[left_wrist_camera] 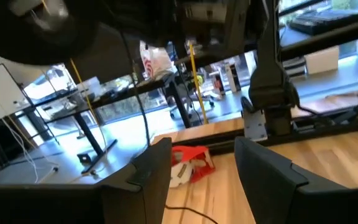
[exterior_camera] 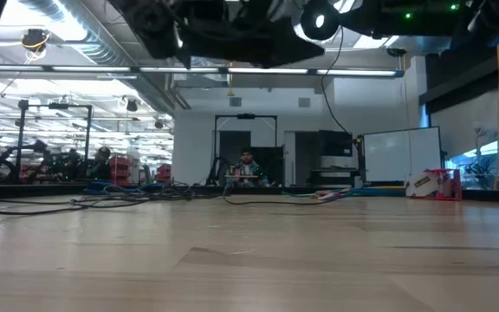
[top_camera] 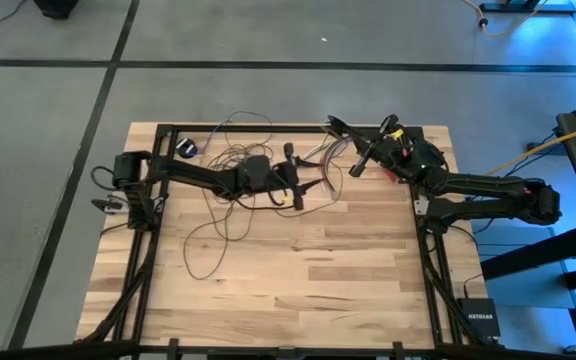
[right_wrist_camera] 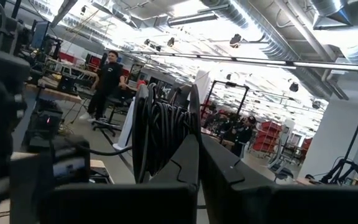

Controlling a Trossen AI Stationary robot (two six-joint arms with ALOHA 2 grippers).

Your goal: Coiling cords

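Note:
The cords [top_camera: 230,175] are thin dark wire lying in loose loops on the wooden table's far left part. One long loop [top_camera: 203,255] trails toward the near edge. A small round puck [top_camera: 188,147] lies at the far left. My right gripper [top_camera: 363,155] is raised over the far middle and shut on a coiled bunch of the cords [right_wrist_camera: 157,130]. My left gripper [top_camera: 296,190] hovers level beside the loops. Its fingers [left_wrist_camera: 157,171] stand open with nothing between them. My right gripper pinches several turns of the coiled cord [right_wrist_camera: 166,146] between its two fingers. It comes from the table's right side and slants a little upward. The coil stands upright above the fingers, lifted clear of the table.
A short bundle of multicoloured wires [top_camera: 320,150] lies between the two grippers, near the far rail [top_camera: 268,127]. A red-and-white object [left_wrist_camera: 190,163] lies ahead of my left fingers. A yellow cable [top_camera: 528,158] runs off to the right. People stand in the room beyond [right_wrist_camera: 107,78].

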